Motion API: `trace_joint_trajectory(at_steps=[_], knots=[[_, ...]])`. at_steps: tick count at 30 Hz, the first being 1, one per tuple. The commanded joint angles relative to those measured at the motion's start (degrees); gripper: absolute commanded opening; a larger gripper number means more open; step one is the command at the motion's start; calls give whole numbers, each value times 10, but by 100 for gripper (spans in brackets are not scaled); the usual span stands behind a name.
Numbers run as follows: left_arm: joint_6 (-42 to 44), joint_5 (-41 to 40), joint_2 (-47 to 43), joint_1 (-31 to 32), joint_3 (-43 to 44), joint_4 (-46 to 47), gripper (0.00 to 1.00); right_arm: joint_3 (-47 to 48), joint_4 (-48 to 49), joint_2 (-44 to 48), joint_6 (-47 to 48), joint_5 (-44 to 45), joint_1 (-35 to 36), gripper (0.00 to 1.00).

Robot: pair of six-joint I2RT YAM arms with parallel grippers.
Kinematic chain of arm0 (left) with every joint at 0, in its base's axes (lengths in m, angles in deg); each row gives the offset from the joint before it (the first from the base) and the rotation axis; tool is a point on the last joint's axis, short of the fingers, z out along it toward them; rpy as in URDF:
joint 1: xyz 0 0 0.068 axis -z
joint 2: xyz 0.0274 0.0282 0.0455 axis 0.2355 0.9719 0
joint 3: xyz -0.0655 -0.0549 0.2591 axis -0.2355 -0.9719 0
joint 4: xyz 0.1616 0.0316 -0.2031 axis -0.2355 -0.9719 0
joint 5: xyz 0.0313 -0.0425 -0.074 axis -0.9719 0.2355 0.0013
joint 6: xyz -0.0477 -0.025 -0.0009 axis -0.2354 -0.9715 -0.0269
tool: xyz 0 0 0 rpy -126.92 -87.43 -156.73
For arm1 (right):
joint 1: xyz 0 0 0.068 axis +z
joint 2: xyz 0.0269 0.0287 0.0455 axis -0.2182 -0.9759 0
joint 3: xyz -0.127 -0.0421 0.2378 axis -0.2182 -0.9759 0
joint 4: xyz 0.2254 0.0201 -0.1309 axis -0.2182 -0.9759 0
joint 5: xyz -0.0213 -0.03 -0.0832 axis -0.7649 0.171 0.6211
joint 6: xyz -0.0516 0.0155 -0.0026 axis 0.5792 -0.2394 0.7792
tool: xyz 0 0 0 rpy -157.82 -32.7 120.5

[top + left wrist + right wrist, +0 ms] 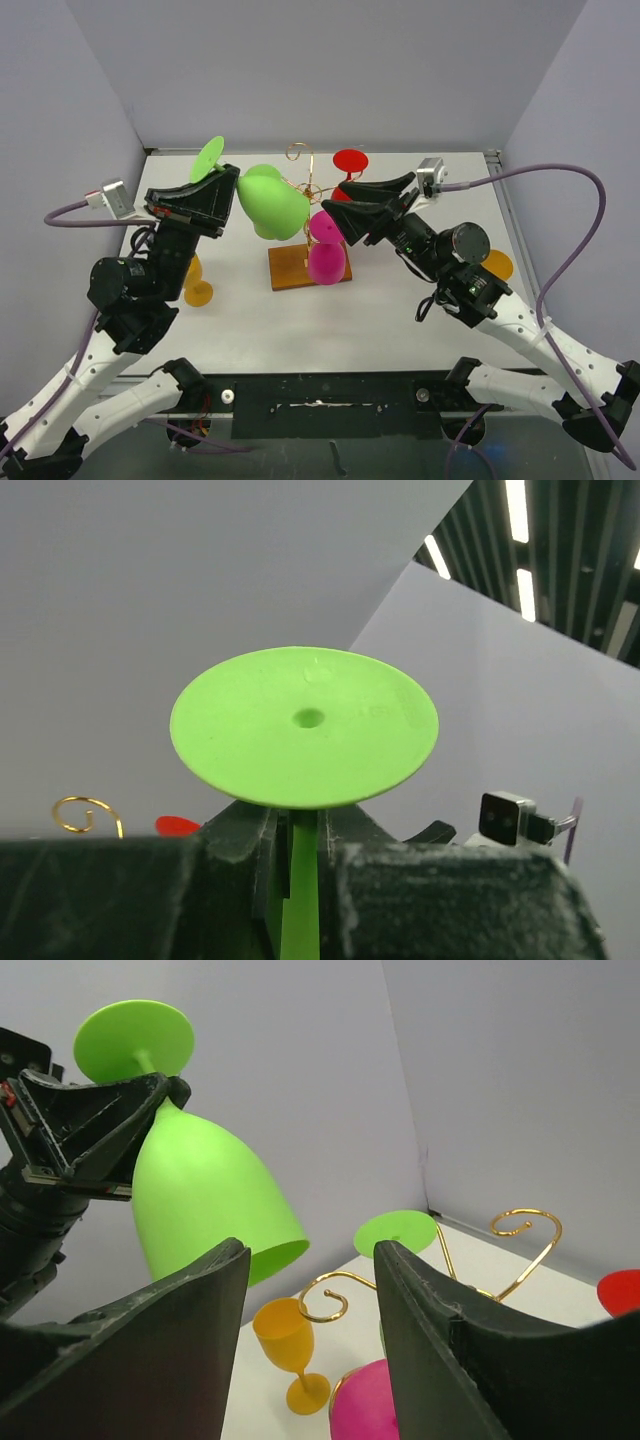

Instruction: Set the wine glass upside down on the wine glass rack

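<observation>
**Top external view: green glass held tilted beside the rack**

You see the wine glass point(272, 203), plain bright green, clamped by its stem in the left gripper point(225, 185). On its round foot point(305, 725) some faint raised marks are too small to read. The glass hangs in the air, tilted, with the foot toward 10 o'clock and the mouth toward the wine glass rack point(290, 268), at 9 o'clock of the gold scrolls. The right gripper point(340, 205), fingers wide apart and holding nothing, stands at 3 o'clock of the rack. A magenta glass point(327, 262) sits over the wooden base. A red foot point(350, 160) shows at 12 o'clock. One orange glass point(198, 292) stands at 9 o'clock, another orange glass point(497, 265) at 3 o'clock.
</observation>
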Motion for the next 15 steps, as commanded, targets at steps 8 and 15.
trace_joint_trajectory(at_steps=[8,15], knots=[[232,83,-50,-3,60,-219,0,150,-146,-47,-34,-7,4,62],[277,117,-83,-2,25,-277,0,211,-142,-103,-104,-102,4,66]])
